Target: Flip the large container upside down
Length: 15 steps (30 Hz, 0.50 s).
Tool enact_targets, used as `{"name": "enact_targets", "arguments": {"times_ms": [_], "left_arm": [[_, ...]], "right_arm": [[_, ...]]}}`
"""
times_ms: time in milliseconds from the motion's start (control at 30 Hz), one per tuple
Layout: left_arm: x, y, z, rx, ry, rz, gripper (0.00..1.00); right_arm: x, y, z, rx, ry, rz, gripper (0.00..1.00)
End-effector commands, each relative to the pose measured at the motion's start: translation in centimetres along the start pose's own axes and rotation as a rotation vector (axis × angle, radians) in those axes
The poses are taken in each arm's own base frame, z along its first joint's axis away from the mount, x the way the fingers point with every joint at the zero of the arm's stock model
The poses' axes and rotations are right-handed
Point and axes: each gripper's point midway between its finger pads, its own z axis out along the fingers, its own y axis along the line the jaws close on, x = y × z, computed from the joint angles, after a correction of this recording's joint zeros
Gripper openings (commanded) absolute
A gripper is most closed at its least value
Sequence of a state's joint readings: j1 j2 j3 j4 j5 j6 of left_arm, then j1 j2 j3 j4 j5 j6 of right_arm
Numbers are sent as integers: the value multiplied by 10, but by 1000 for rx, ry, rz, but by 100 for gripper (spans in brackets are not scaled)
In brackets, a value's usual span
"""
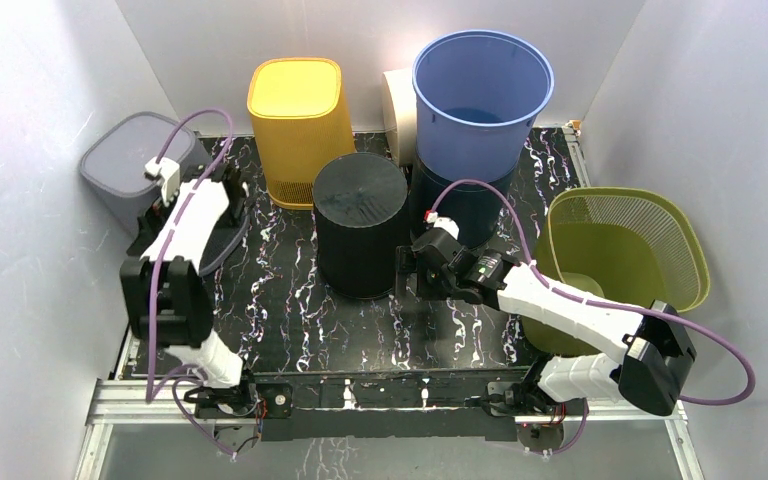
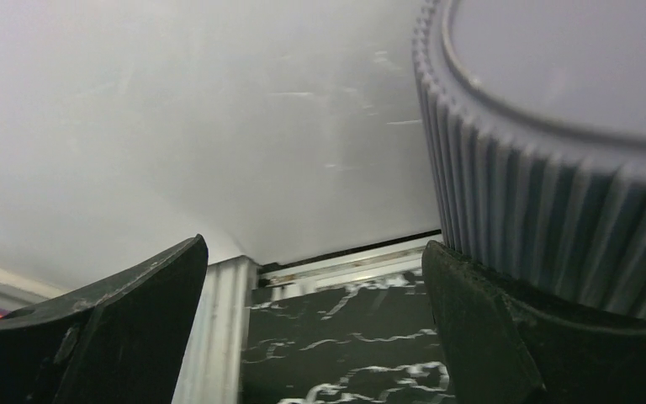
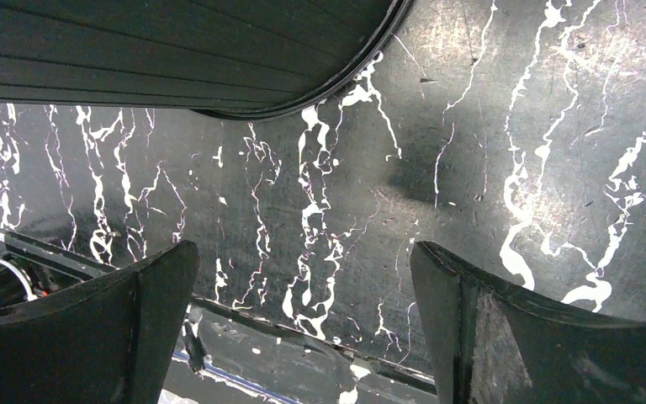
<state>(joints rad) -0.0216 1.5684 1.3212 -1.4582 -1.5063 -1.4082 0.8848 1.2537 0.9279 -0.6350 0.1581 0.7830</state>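
A black ribbed container (image 1: 360, 225) stands in the middle of the marbled table (image 1: 290, 310) with its closed base up; its rim (image 3: 177, 50) fills the top of the right wrist view. My right gripper (image 1: 407, 274) hangs open just beside its lower right side and touches nothing. Only table shows between the right gripper's (image 3: 303, 320) fingers. My left gripper (image 1: 225, 185) is open at the back left, next to a grey ribbed bin (image 1: 125, 175). That grey bin (image 2: 555, 168) rises just past the left gripper's (image 2: 315, 320) right finger (image 2: 488, 337).
A yellow bin (image 1: 298, 125) stands at the back. A light blue bin (image 1: 480, 100) sits stacked in a darker one, with a cream object (image 1: 398, 110) behind. An olive mesh basket (image 1: 630, 250) stands open at the right. White walls enclose three sides.
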Motion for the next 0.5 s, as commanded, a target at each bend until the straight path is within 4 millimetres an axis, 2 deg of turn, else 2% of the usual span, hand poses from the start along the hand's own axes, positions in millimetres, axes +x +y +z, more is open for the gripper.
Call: {"name": "enact_targets", "arguments": {"times_ms": [0, 167, 300, 467], "left_arm": [[-40, -49, -13, 34, -96, -58, 99], [-63, -87, -61, 166, -141, -89, 99], [-66, -112, -98, 252, -163, -50, 98], [-65, -130, -130, 345, -99, -15, 98]], "right_arm": [[-20, 8, -9, -26, -58, 7, 98], [-18, 8, -5, -26, -50, 12, 98], [-18, 8, -4, -23, -47, 14, 98], [-16, 5, -6, -21, -51, 19, 98]]}}
